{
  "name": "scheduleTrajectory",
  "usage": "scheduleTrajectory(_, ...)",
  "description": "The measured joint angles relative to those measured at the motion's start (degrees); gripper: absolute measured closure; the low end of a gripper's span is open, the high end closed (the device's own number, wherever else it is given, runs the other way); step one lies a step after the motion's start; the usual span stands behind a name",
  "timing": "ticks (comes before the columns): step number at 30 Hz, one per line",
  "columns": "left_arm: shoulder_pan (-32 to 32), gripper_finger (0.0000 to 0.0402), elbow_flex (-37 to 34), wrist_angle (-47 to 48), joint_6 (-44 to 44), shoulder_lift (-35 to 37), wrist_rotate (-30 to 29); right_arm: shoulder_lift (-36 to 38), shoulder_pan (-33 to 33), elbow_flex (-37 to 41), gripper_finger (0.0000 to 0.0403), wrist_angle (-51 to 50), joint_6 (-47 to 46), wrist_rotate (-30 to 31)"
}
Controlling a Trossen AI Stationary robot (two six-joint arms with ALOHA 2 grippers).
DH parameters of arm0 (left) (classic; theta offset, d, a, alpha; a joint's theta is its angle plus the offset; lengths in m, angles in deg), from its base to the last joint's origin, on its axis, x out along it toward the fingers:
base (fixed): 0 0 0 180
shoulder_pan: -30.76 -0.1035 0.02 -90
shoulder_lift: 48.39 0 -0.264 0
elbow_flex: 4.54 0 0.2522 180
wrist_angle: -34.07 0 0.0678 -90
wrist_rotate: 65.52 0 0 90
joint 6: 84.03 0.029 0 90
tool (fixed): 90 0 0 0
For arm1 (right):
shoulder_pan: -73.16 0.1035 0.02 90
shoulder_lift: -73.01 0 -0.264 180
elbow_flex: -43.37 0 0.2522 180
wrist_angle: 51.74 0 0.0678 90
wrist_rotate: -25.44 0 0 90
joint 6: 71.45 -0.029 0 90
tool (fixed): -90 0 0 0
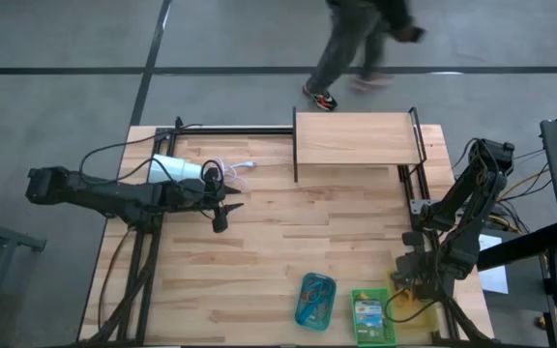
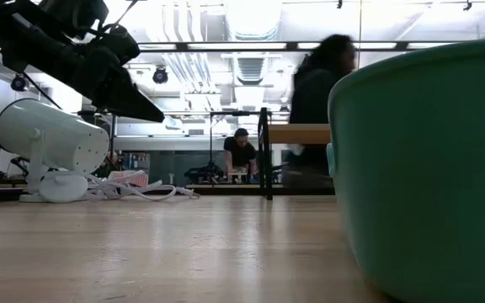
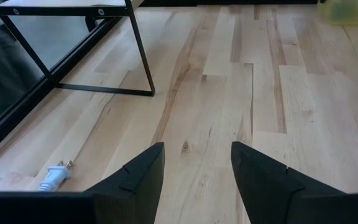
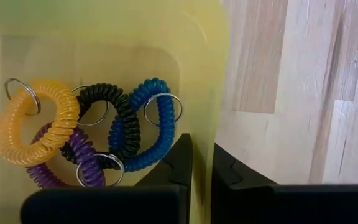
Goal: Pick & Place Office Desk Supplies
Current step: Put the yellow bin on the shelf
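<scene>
Several coiled loops (image 4: 86,134) in orange, black, blue and purple, each with a metal ring, lie on the floor of a yellow tray (image 4: 104,37). My right gripper (image 4: 202,149) points down at the tray's side wall, at the table's near right (image 1: 406,282), and is shut on that wall. A green tray (image 1: 373,317) beside it holds a crayon box (image 1: 367,311). My left gripper (image 3: 197,155) hangs open over bare wood at the table's left (image 1: 225,215), with nothing between its fingers. My right gripper pinches the yellow tray's side wall (image 4: 205,124) at its rim, with one finger (image 4: 174,163) inside the tray and one finger (image 4: 230,173) outside it. The fingers come from above, pointing down. The tray sits on the table.
A white lamp (image 1: 177,169) with its cord (image 1: 240,166) lies beside my left arm. A wooden shelf on a black frame (image 1: 356,140) stands at the far edge. A teal tray (image 1: 315,300) sits at the near edge, left of the green one. A person walks beyond the table (image 1: 356,48).
</scene>
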State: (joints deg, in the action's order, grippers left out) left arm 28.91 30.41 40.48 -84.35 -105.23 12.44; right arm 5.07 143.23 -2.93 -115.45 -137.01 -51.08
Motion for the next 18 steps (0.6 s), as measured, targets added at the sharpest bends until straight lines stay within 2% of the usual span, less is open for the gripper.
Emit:
scheduleTrajectory(8,0.0,0.0212,0.0,0.0,0.0,0.0,0.0,0.1,-0.8,0.0,0.0393,-2.5,-0.7,0.2)
scheduleTrajectory(18,0.0,0.0212,0.0,0.0,0.0,0.0,0.0,0.9,-6.4,0.0,0.0394,-7.4,0.5,-0.2)
